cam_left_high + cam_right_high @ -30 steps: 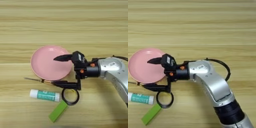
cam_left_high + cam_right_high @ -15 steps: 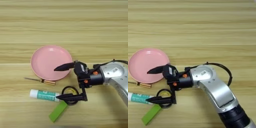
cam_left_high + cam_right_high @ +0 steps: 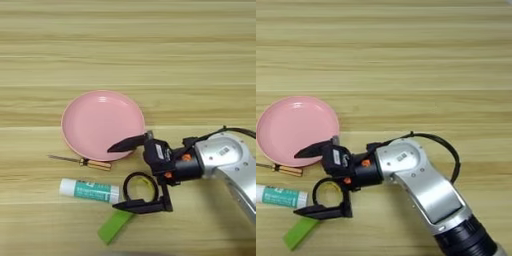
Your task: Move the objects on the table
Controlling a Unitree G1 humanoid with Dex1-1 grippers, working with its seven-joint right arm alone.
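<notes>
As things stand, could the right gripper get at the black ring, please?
Probably yes: the right gripper is open, its fingers either side of the black ring, with nothing lying over it.

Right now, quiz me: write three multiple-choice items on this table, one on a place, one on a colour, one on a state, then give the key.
1. Where does the screwdriver lie?
A. on the plate
B. on the table just below the plate's rim
C. under the block

2. What colour is the flat block?
A. green
B. blue
C. red

3. How does the tool stand?
A. shut on the glue stick
B. shut, empty
C. open, one finger on each side of the black ring

Key: B, it rests on wood beside the pink plate; A, it is green next to the glue stick; C, the fingers are spread wide.
</notes>
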